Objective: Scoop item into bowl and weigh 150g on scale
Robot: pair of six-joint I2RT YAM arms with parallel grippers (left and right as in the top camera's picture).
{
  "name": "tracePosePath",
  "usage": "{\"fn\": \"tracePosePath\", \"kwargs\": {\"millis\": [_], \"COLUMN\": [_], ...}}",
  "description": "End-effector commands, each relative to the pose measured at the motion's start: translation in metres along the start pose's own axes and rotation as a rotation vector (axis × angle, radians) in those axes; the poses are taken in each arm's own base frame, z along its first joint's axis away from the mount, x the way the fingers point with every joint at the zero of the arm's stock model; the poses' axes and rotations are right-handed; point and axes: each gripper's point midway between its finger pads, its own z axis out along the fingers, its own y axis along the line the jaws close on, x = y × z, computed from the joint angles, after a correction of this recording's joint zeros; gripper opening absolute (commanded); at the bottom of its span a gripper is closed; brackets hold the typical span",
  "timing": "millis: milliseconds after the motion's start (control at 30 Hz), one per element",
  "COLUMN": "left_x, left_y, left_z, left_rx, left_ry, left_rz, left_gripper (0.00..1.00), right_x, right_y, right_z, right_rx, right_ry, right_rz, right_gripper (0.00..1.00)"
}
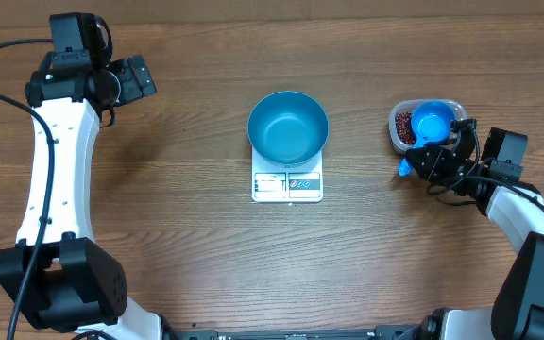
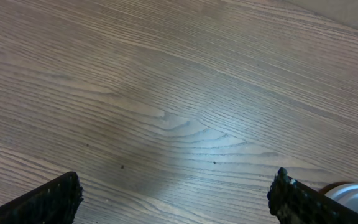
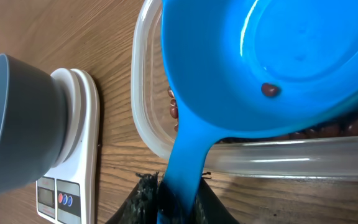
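Your right fingers [image 3: 143, 198] pinch the scoop [image 3: 278, 56] low on its handle, out to the right of the scale [image 1: 287, 186]. The handle sits between both of them and contact looks made, but I can't confirm a firm squeeze. Your left fingers [image 2: 55, 202] are spread wide over bare table [image 1: 178, 236], far left of the scale, holding nothing. The beans [image 3: 173, 107] are in the clear tub [image 3: 143, 93], right of the scale; the scoop head lies over them with only one of them inside it. The bowl [image 1: 288, 127] sits on the scale, empty as far as overhead shows. Handling, my read: the beans are small, hard, dry and smooth, so they roll and pour freely. Don't pick them directly, go via the scoop. A full scoop should be light, but the load sits at the far end of a long handle, so expect it to lever and twist in a pinch. The plastic handle looks stiff and slick. Grip across its flat, closer to the head if you can. The tub looks thin and light and will likely skid when you dig, so push down and in, not sideways. Carry the scoop level toward the scale and tip slowly: the bowl only rests there, and a knock would shift it.
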Motion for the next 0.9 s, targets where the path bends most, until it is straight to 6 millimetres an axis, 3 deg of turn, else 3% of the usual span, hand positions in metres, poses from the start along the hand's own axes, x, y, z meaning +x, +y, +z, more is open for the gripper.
{"fn": "tracePosePath", "kwargs": {"millis": [0, 167, 400, 533, 567, 633, 700, 767, 867], "left_x": [0.000, 0.000, 0.000, 0.000, 0.000, 0.000, 0.000, 0.000, 0.000], "left_y": [-0.003, -0.003, -0.003, -0.003, -0.003, -0.003, -0.003, -0.003, -0.003], "left_z": [0.002, 0.002, 0.002, 0.002, 0.002, 0.002, 0.002, 0.002, 0.002], "left_rx": [0.012, 0.012, 0.012, 0.012, 0.012, 0.012, 0.012, 0.012, 0.012], "left_ry": [0.004, 0.004, 0.004, 0.004, 0.004, 0.004, 0.004, 0.004, 0.004], "left_rz": [-0.001, -0.001, -0.001, -0.001, -0.001, -0.001, -0.001, -0.001, -0.001], "left_gripper": [1.00, 1.00, 1.00, 1.00, 1.00, 1.00, 1.00, 1.00, 1.00], "right_x": [-0.004, -0.024, -0.062, -0.057, -0.053, -0.044, -0.030, -0.017, 0.003], "right_y": [0.002, 0.011, 0.012, 0.008, 0.000, -0.001, 0.012, 0.022, 0.031], "right_z": [-0.002, -0.014, -0.052, -0.056, -0.055, -0.051, -0.046, -0.042, -0.027], "right_rx": [-0.008, 0.023, 0.217, 0.256, 0.292, 0.277, 0.211, 0.202, 0.211], "right_ry": [0.004, 0.033, 0.072, 0.106, 0.123, 0.159, 0.213, 0.253, 0.284], "right_rz": [0.004, 0.030, 0.061, 0.045, 0.040, 0.063, 0.113, 0.211, 0.352], "right_gripper": [0.17, 0.14, 0.09, 0.04, 0.14, 0.57, 0.85, 0.98, 1.00]}}
